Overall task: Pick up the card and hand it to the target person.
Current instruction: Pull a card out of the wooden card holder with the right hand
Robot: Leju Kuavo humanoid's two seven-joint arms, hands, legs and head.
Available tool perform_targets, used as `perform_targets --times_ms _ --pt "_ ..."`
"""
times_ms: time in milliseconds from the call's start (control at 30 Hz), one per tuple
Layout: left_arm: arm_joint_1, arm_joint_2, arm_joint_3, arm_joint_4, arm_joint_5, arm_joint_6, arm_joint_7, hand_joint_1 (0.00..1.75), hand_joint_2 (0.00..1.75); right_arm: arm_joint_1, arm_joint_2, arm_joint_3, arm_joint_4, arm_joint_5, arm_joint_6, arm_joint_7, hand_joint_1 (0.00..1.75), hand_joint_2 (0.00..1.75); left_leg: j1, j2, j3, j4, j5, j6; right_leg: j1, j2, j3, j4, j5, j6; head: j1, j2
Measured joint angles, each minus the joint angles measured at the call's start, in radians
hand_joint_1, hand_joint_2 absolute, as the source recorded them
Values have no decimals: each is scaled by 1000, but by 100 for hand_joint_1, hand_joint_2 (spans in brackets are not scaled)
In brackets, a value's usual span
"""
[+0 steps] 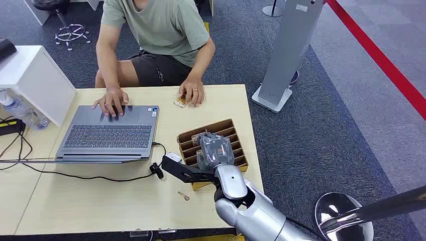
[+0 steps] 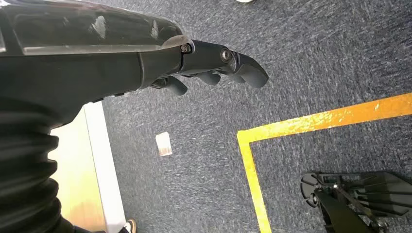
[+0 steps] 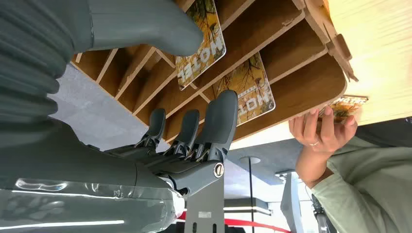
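The right hand (image 3: 194,131) hovers over the wooden rack (image 1: 213,145), fingers spread wide and empty. A card (image 3: 201,41) stands in a slot just beside the thumb. It should pinch the card's top edge squarely and lift straight up.

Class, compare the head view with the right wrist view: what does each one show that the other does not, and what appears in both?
Head view alone: the laptop under the person's hand, the tan table's whole top, and a white stand on the carpet.

Right wrist view alone: two cards printed HOTEL, one near the thumb and one a slot over, with the fingers spread before them.

Both: the right hand at the wooden slotted card holder, and the person's other hand resting on a card.
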Motion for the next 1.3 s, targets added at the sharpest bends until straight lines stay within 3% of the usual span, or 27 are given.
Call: perform_targets --times_ms 500,800,1000,1300 --pt "0 -1 0 0 0 2 1 0 175 0 0 0 38 -1 -7 5 84 175 0 0 0 0 0 0 0 0 0 0 0 0 0 0" --pt "0 -1 0 0 0 1 3 0 175 -1 0 0 49 -4 -7 8 103 175 0 0 0 0 0 0 0 0 0 0 0 0 0 0" --pt "0 -1 0 0 0 1 3 0 175 -1 0 -1 52 -11 -7 10 124 175 0 0 0 0 0 0 0 0 0 0 0 0 0 0" --pt "0 -1 0 0 -3 -2 3 0 175 -1 -1 -2 52 -15 -7 19 127 175 0 0 0 0 0 0 0 0 0 0 0 0 0 0"
